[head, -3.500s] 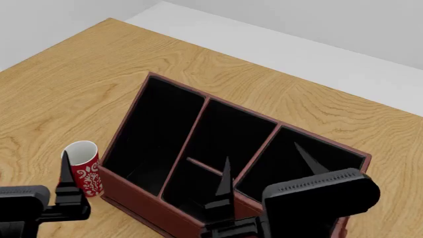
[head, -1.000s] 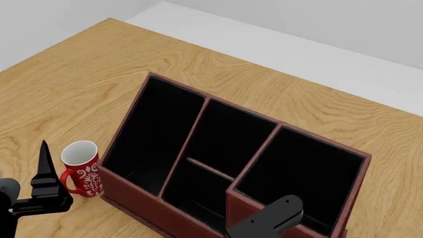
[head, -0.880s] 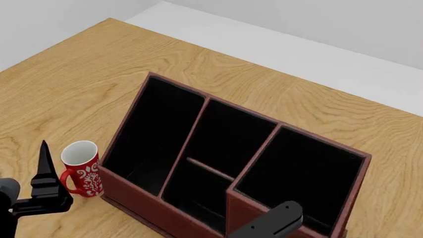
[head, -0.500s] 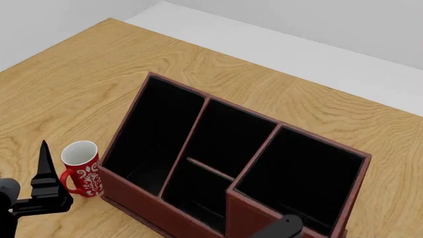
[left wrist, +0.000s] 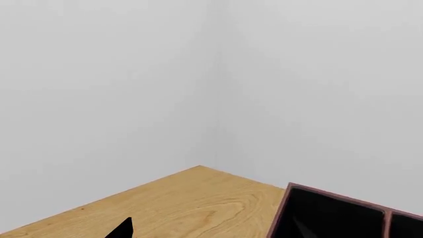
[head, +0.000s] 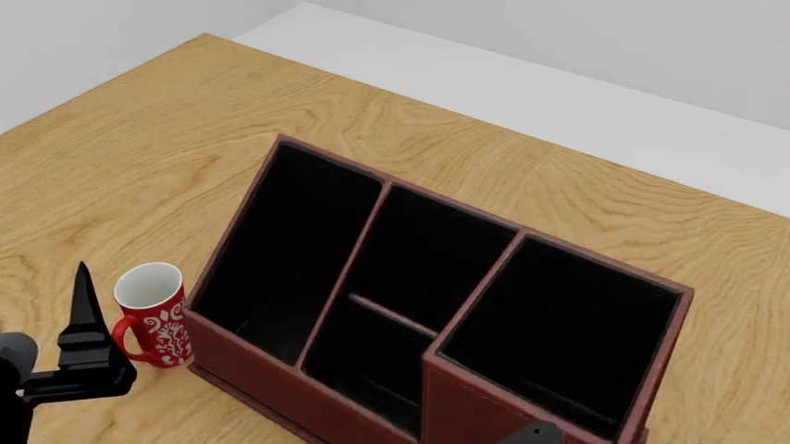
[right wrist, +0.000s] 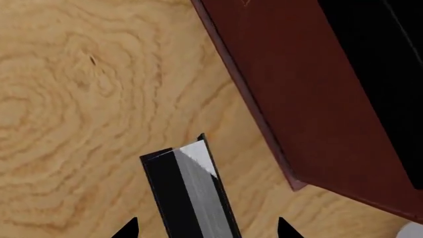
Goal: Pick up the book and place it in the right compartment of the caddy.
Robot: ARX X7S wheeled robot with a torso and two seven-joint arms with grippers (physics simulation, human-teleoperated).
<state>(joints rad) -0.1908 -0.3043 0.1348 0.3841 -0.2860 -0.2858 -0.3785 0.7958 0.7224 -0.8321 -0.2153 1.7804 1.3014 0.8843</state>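
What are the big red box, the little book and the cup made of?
The caddy looks like dark red leather, with matte walls and a black lining. The book seems to be a black hardcover with white paper page edges. The mug looks like glossy ceramic, red with a white pattern. It's a render, so these are guesses.

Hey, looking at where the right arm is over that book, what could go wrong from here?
1. The book stands on edge close to the caddy wall; a slightly off-centre descent of the right gripper may tip it over instead of straddling it.
2. The near finger sits toward the caddy's side and might clip the wall.
3. The right compartment has taller walls, so a low lift could catch the book on the rim.
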